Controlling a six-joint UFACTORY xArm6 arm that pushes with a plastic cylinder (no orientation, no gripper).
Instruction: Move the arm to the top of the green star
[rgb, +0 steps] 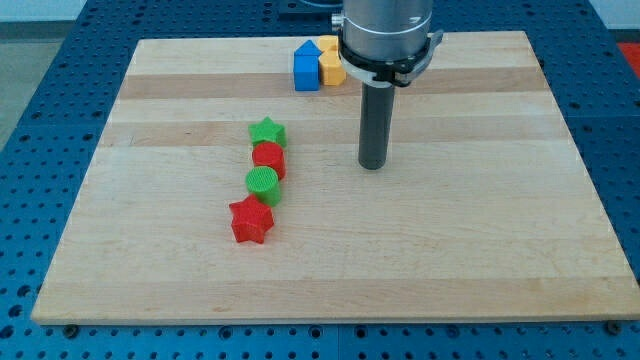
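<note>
We are resting my tip (373, 165) on bare board (480, 240), right of the green star (267, 131). Nothing is touching the tip; it is gripping nothing.

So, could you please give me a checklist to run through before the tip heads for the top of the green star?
1. Tip in view: ok, to the star's right.
2. Green star located: ok, topmost in the column.
3. Tip above the star: not ok.
4. Path from tip to that spot free: ok, bare board.
5. Red block touching the star below: cannot tell; keep off it.
6. Blue block and yellow block clear of the route: ok.
</note>
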